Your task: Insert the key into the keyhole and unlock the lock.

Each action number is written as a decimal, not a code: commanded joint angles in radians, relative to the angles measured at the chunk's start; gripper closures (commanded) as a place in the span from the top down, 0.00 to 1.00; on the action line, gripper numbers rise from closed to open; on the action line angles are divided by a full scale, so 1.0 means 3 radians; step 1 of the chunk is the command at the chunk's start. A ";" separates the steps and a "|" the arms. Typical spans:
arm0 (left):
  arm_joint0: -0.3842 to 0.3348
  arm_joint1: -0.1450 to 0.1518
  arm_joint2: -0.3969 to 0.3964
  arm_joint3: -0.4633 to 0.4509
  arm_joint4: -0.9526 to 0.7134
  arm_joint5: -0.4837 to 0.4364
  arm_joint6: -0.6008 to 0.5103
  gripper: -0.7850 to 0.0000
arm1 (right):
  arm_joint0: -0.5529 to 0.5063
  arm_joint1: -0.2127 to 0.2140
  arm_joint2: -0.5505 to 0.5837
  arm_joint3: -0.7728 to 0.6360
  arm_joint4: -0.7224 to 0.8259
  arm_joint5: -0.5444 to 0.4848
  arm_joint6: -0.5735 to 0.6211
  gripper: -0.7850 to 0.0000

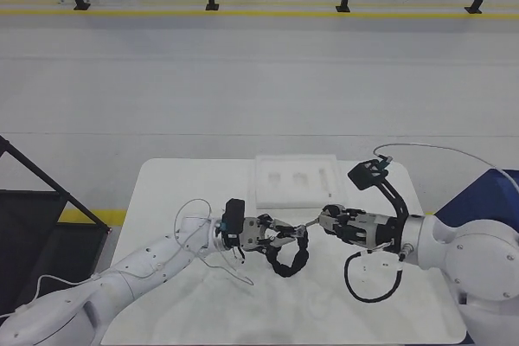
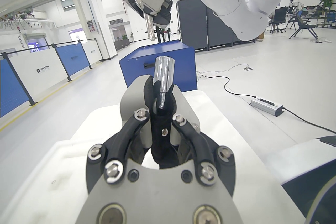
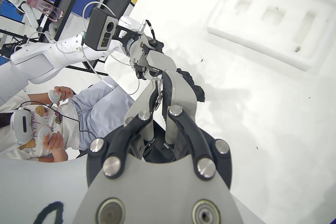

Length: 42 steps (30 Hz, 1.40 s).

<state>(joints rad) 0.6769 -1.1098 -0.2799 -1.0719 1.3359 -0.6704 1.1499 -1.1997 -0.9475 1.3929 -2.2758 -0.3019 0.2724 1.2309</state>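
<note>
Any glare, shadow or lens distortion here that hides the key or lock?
Left wrist view: fisheye bending at the edges; the lock carries bright chrome reflections, the key is plainly visible. Right wrist view: glare washes the table white, the foam tray looks faint. Top view: even light, soft shadows.

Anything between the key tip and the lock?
Nothing. The left wrist view shows a bare gap between the key and the lock.

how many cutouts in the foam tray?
3, in a row across the foam tray: a squarish cutout at one end, a middle cutout, and a longer slot at the other end. The tray's top is fully visible, so none are hidden.
</note>
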 commanded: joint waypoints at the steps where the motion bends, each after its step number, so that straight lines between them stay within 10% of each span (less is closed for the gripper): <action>1: -0.0022 -0.0015 0.0046 0.0049 -0.0029 0.0070 0.0070 0.00 | -0.0017 0.0004 -0.0025 -0.0038 -0.0037 0.0022 -0.0006 0.00; 42: -0.0136 -0.0072 0.0366 0.0170 -0.0280 0.0109 0.0109 0.00 | -0.0136 0.0058 -0.0285 -0.0106 -0.0595 -0.0503 -0.0213 0.00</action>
<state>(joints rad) 0.6360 -1.1315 -0.1700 -1.0204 1.2519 -0.6370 1.1834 -1.2413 -0.9301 1.3080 -2.3084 -0.4805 0.1215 1.1672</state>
